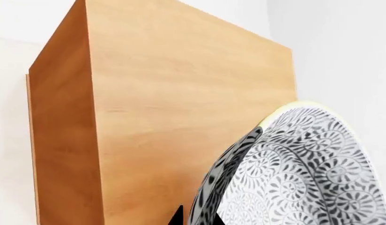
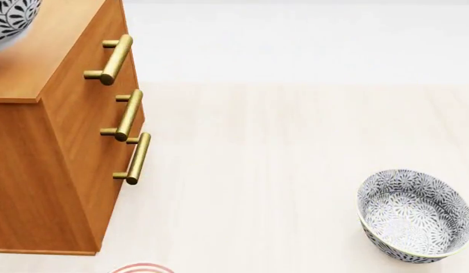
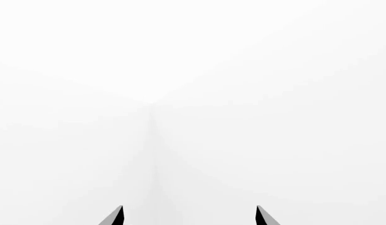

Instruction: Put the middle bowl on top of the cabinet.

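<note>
Holding the middle bowl (image 2: 8,21) by its rim at head view's upper left, over the cabinet (image 2: 37,57) top, left claw (image 1: 196,220) risks edge drop if released off-centre; right claw (image 3: 189,216) wide, empty.

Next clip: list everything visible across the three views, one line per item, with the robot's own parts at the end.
Cabinet: one, orange-brown wood with a lighter top, at the head view's left; it fills most of the left wrist view.
Brass bar handles: three, gold, stacked down the cabinet's front.
Middle bowl: one, white with dark-grey floral pattern, held beside the cabinet in the left wrist view; partly seen over the cabinet top in the head view.
Second bowl: one, same pattern, on the pale tabletop at right.
Plate: one, red-striped rim only, bottom edge of the head view.
Left pincer: dark fingertips at the bowl's rim.
Right pincer: two dark fingertips spread apart, nothing between them.
</note>
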